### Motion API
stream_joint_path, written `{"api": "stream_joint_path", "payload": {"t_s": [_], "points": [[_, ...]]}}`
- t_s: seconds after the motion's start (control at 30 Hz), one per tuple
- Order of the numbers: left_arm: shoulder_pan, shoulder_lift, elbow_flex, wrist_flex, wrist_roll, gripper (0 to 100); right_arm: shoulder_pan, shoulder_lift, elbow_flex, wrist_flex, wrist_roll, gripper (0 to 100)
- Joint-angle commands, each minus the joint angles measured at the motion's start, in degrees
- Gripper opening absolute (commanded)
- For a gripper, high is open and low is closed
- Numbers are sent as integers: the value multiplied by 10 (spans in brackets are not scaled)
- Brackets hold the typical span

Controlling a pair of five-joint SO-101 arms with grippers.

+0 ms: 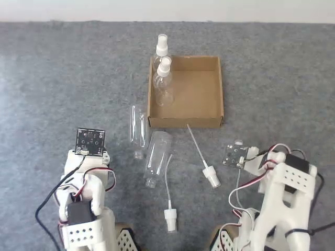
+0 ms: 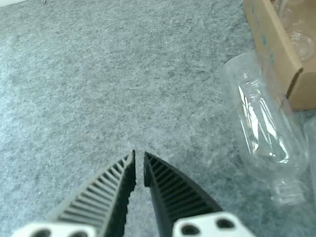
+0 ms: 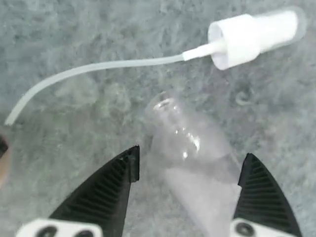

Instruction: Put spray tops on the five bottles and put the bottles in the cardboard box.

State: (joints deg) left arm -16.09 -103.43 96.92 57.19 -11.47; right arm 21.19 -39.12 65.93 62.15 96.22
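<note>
Left claw (image 2: 139,157): clenched on nothing, tips almost touching, low over the grey worktop (image 2: 74,74). Ahead of it, toward the right arm's side, lies an uncapped clear bottle (image 2: 261,123) with its neck pointing back toward the arms. Beyond that is a corner of the cardboard box (image 2: 276,44).

Right claw (image 3: 191,153): released, jaws wide, straddling a second uncapped bottle (image 3: 192,143) without visibly touching it. Just past this bottle's open mouth lies a spray top (image 3: 247,37) with its curved dip tube (image 3: 98,66).

Farther from both claws, the box holds two capped bottles (image 1: 164,83). One of them (image 1: 162,47) sits just inside the box's far wall.
</note>
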Motion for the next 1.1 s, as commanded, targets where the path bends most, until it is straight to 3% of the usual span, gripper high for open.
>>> {"api": "stream_joint_path", "payload": {"t_s": [0.0, 0.13, 0.33, 0.63, 1.07], "points": [[1, -9, -4, -11, -4, 26, 11, -18, 20, -55, 5, 271], [1, -9, -4, -11, -4, 26, 14, -18, 65, -122, -5, 270], [1, -8, -4, -11, -4, 26, 13, -19, 87, -210, -120, 270], [1, -8, -4, -11, -4, 26, 10, -25, 69, -214, -250, 270], [1, -8, -4, -11, -4, 26, -11, -20, 21, -213, -547, 270]]}}
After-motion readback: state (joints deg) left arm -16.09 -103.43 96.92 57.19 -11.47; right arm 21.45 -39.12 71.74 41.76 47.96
